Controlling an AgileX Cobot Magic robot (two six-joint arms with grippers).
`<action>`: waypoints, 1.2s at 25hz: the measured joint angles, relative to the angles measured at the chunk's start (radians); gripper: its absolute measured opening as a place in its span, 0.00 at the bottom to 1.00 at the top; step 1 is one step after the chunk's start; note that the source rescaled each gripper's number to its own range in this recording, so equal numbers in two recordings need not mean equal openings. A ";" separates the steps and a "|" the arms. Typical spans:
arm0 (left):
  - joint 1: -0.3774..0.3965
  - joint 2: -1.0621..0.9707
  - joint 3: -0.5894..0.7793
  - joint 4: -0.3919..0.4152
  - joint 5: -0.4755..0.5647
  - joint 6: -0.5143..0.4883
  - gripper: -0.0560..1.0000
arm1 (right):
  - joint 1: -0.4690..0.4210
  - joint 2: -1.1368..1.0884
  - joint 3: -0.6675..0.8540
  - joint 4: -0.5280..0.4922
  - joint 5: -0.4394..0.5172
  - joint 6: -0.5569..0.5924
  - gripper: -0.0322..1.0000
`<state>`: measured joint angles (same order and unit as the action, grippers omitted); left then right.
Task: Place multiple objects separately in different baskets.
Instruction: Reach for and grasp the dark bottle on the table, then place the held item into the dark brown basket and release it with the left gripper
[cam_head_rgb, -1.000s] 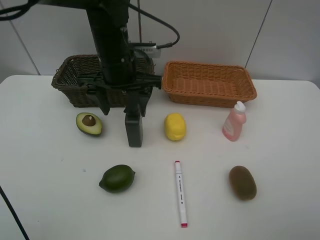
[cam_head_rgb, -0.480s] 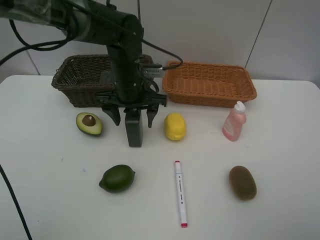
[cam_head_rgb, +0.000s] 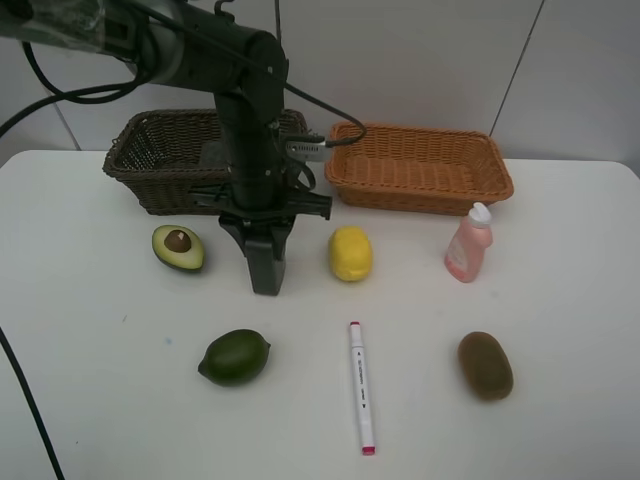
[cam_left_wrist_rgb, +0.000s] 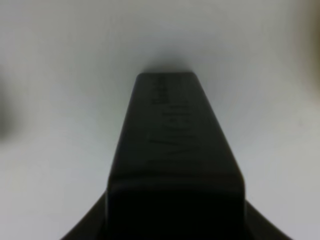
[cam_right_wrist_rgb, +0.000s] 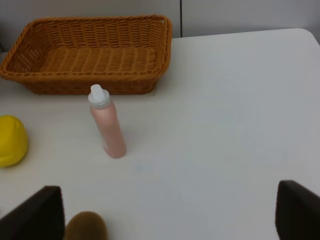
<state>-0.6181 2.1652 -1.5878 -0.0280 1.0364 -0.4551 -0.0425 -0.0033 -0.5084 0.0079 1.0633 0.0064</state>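
My left gripper (cam_head_rgb: 265, 244) stands straight down over the dark felt eraser (cam_head_rgb: 267, 276) and is shut on its far end. The eraser fills the left wrist view (cam_left_wrist_rgb: 175, 150). On the table lie the halved avocado (cam_head_rgb: 178, 247), lime (cam_head_rgb: 234, 357), lemon (cam_head_rgb: 350, 253), white marker (cam_head_rgb: 360, 385), kiwi (cam_head_rgb: 485, 365) and the upright pink bottle (cam_head_rgb: 468, 243). The dark brown basket (cam_head_rgb: 150, 160) and the orange-tan basket (cam_head_rgb: 420, 165) stand at the back. My right gripper (cam_right_wrist_rgb: 167, 212) is open and empty, near the kiwi (cam_right_wrist_rgb: 86, 227) and pink bottle (cam_right_wrist_rgb: 107, 122). The dark green bottle is out of view.
The left arm's column and cable (cam_head_rgb: 330, 110) stand in front of the dark basket's right end. The right wrist view shows the tan basket (cam_right_wrist_rgb: 87, 55), the lemon (cam_right_wrist_rgb: 11, 140) and bare white table (cam_right_wrist_rgb: 225, 125) to the right of the bottle.
My left gripper has come lower over the eraser and its spread fingers have closed onto it. The other objects have not moved.
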 joint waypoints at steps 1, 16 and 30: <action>0.000 -0.004 0.000 0.000 0.020 0.004 0.07 | 0.000 0.000 0.000 0.000 0.000 0.000 1.00; 0.090 -0.118 -0.365 -0.094 0.149 0.199 0.07 | 0.000 0.000 0.000 0.000 0.000 0.000 1.00; 0.281 0.038 -0.379 -0.087 -0.186 0.213 0.07 | 0.000 0.000 0.000 0.000 0.000 0.000 1.00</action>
<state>-0.3368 2.2036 -1.9664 -0.1145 0.8499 -0.2417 -0.0425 -0.0033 -0.5084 0.0079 1.0633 0.0064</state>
